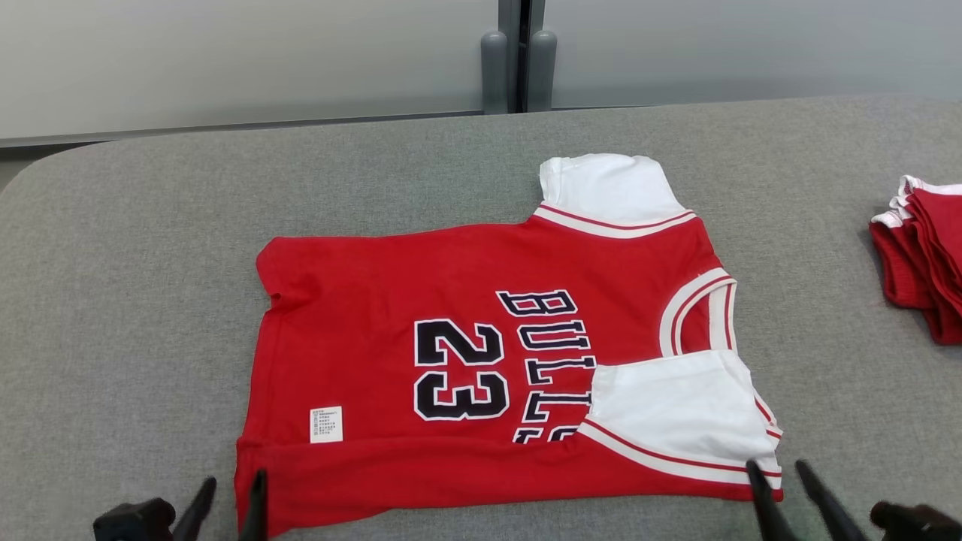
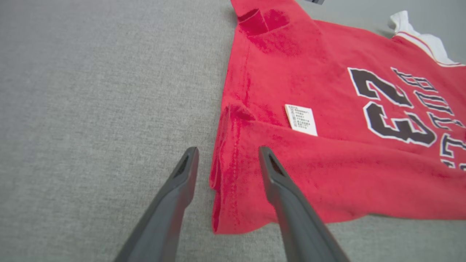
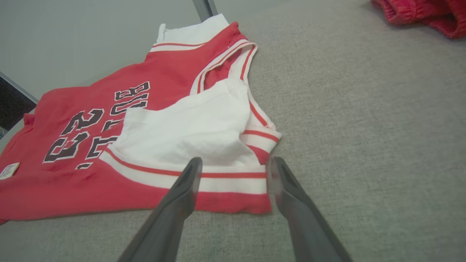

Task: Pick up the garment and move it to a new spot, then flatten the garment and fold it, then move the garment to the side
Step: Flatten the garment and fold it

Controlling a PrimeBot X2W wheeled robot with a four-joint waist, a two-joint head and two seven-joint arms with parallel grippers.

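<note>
My left claw (image 1: 235, 479) is low over the near side of the counter (image 1: 113, 300), toward its left. Its two dark fingers stand apart. My right claw (image 1: 775, 466) is low on the near right, fingers apart too, holding nothing.

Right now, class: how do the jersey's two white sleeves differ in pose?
The far sleeve sticks out onto the grey table; the near sleeve is folded over the red body. The far sleeve hides no print; the near sleeve covers some lettering. Both are white with striped trim.
</note>
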